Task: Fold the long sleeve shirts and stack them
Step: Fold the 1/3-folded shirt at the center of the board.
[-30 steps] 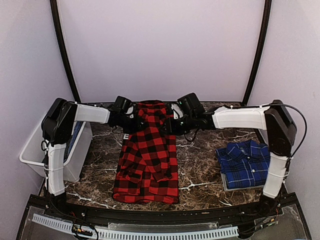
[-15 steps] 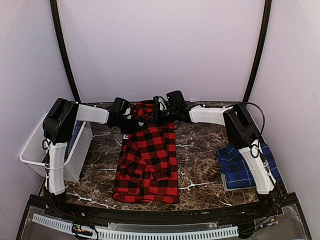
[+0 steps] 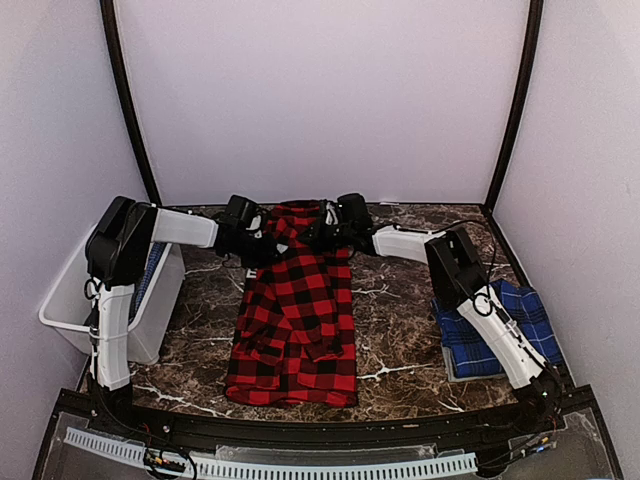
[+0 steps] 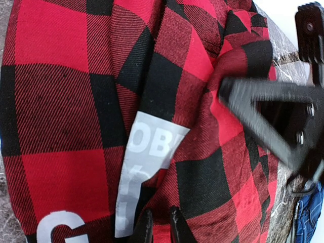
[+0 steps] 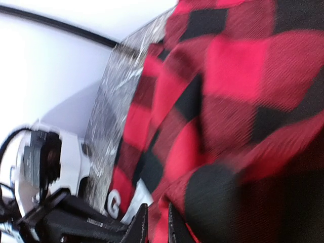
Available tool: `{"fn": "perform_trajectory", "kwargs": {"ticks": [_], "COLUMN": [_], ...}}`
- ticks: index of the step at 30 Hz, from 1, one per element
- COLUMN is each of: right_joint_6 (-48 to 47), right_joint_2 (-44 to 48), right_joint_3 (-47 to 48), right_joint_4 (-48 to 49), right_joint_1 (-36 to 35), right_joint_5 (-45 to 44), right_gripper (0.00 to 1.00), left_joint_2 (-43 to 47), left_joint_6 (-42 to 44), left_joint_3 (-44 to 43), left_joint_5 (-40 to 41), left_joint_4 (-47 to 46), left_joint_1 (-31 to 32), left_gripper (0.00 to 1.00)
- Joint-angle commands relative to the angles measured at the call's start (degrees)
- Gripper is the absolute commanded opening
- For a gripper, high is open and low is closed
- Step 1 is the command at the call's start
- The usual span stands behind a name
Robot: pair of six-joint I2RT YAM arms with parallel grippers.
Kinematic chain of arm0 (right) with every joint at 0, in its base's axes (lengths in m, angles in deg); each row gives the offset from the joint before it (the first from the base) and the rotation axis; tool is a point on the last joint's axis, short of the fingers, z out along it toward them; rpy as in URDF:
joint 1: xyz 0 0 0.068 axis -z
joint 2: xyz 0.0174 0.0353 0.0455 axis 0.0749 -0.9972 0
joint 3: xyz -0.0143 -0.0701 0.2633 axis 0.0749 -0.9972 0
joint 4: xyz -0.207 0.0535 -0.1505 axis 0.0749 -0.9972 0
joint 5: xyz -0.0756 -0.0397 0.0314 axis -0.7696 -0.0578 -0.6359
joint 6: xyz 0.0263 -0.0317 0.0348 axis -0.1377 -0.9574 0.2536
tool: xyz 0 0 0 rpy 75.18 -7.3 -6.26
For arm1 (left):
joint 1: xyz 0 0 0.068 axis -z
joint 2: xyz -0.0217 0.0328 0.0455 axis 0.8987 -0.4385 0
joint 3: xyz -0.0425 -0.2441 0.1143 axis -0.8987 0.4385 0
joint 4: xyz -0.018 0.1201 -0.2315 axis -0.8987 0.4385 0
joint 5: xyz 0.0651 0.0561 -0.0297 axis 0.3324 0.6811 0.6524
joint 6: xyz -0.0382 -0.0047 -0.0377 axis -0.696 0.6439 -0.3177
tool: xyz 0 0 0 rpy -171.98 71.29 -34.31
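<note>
Marble table holds red shirt between lilac walls.

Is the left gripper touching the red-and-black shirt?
Touching. The left wrist view shows the left gripper with its jaws pinched on a fold of the red-and-black shirt.

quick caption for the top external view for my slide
Left end effector and right end effector pinch the red shirt at its far end; blue shirt lies to the right

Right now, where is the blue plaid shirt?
Top view: the blue plaid shirt lies by the table's right edge, partly under the right arm, apart from the red checked shirt.
</note>
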Motion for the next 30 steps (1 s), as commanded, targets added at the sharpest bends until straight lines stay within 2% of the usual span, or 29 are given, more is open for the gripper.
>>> {"fn": "perform_trajectory", "kwargs": {"ticks": [1,9,15,18,26,30], "right_joint_6": [8.1,14.8,14.5,13.2,5.1,1.1], "right_joint_2": [-3.9,-8.7,-8.0,-5.8,3.6,10.2], "right_joint_3": [4.0,7.8,7.8,7.1,5.9,-0.6], "right_joint_4": [6.4,9.7,9.9,8.9,4.2,1.2], "right_joint_1": [1.7,3.3,3.8,4.5,5.4,4.9], "right_joint_5": [-6.1,-10.0,-8.6,-7.4,-1.2,2.9], "right_gripper": [0.12,0.13,0.14,0.15,0.3,0.32], "left_joint_2": [0.5,1.0,1.8,2.4,6.2,9.5], "left_joint_6": [1.0,1.9,2.5,2.7,4.4,4.5], "left_joint_3": [1.8,1.9,2.0,1.9,-1.6,-1.9], "left_joint_5": [0.3,0.1,0.1,0.0,0.8,2.6], "left_joint_4": [3.3,3.9,4.1,4.2,5.7,6.7], "left_joint_1": [-0.3,-0.2,-0.2,-0.3,-0.2,-0.1], "left_gripper": [0.12,0.12,0.12,0.12,0.12,0.12]}}
